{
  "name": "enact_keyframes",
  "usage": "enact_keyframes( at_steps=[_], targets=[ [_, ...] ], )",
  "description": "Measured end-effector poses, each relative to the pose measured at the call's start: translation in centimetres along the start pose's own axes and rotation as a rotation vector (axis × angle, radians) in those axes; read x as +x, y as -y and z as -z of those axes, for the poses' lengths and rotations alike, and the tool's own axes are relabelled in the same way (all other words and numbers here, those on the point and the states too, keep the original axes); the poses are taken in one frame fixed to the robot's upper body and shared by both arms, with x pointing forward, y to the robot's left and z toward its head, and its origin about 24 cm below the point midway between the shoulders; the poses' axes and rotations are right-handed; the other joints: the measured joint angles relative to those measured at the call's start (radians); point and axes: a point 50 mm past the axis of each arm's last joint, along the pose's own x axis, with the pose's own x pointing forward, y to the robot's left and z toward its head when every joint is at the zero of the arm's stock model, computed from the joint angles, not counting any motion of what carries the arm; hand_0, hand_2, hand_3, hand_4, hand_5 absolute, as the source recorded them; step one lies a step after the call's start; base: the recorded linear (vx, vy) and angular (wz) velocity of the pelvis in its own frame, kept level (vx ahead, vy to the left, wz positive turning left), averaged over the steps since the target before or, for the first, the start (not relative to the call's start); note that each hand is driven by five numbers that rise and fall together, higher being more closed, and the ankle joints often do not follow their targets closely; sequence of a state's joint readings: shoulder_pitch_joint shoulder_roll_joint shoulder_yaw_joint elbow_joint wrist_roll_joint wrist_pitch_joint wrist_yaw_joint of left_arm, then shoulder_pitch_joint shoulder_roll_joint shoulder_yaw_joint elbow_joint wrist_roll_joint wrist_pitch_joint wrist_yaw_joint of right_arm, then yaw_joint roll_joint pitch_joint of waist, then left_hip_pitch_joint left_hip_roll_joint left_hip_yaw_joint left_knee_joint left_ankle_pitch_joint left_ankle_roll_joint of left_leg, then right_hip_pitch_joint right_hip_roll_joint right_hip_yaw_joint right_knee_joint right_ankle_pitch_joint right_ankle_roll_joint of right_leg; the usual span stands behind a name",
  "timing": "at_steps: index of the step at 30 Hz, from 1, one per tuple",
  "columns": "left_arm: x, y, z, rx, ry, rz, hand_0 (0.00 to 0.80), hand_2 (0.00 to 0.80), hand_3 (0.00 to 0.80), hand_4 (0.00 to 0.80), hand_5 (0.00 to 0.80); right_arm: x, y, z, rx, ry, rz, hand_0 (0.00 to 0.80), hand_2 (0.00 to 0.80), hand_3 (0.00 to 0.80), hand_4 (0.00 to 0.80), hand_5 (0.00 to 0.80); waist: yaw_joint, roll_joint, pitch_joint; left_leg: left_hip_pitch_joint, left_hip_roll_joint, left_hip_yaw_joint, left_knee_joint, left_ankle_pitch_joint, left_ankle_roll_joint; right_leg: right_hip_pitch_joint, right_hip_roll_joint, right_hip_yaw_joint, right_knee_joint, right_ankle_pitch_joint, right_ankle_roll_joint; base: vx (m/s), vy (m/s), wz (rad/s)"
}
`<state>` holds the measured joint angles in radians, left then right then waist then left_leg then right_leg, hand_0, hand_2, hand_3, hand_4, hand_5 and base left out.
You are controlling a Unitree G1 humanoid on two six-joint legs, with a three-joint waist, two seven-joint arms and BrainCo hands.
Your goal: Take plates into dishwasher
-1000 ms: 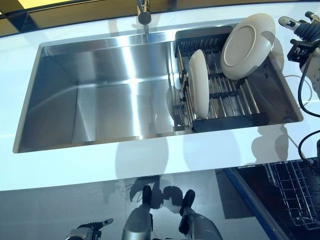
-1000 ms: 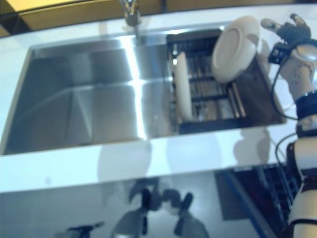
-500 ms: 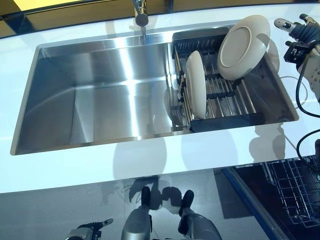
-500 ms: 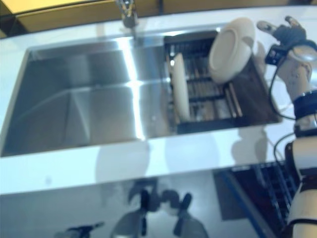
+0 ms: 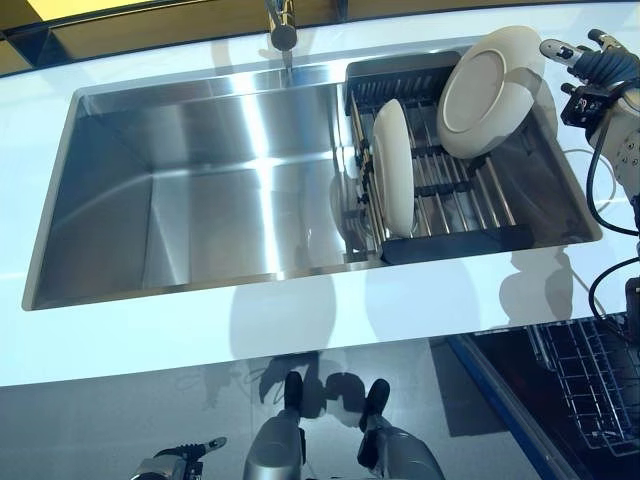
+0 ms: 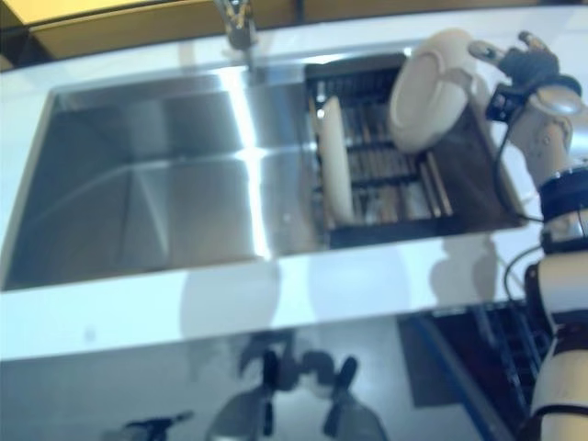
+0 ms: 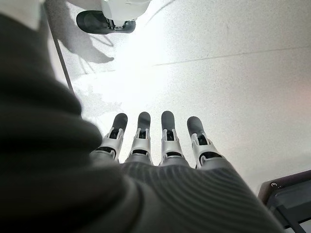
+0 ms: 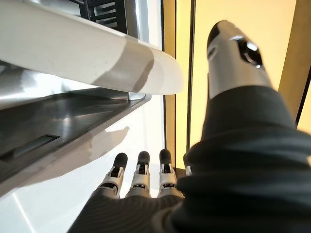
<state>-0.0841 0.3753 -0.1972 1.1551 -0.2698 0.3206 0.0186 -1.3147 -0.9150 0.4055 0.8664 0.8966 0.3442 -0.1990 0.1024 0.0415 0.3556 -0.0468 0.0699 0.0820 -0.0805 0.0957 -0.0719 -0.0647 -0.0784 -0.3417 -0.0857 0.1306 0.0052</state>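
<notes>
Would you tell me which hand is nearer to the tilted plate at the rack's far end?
Right. The right hand is open just beside the tilted plate, not gripping it; the left hand hangs low over the floor.

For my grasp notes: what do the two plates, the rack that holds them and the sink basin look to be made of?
Both plates: probably glazed ceramic, cream-white and smooth with soft highlights; melamine is possible. Rack: dark frame, likely plastic, with thin shiny metal rods. Sink: brushed stainless steel, showing streaked reflections. The right hand is open beside the leaning plate.
</notes>
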Motion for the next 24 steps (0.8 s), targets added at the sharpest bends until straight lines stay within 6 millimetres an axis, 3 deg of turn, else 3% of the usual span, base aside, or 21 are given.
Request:
enact_keyframes(
  at_steps=[24],
  targets=[
    [0.0, 0.0, 0.1, 0.000, -0.017, 0.001, 0.000, 0.000, 0.000, 0.000, 0.000, 0.1, -1.7, 1.0, -0.002, -0.051, -0.058, 0.000, 0.000, 0.000, 0.000, 0.000, 0.014, 0.007, -0.004, -0.001, -0.001, -0.001, 0.000, 0.000, 0.000, 0.000, 0.000, -0.001, 0.000, 0.000, 0.000, 0.000, 0.000, 0.00]
  ],
)
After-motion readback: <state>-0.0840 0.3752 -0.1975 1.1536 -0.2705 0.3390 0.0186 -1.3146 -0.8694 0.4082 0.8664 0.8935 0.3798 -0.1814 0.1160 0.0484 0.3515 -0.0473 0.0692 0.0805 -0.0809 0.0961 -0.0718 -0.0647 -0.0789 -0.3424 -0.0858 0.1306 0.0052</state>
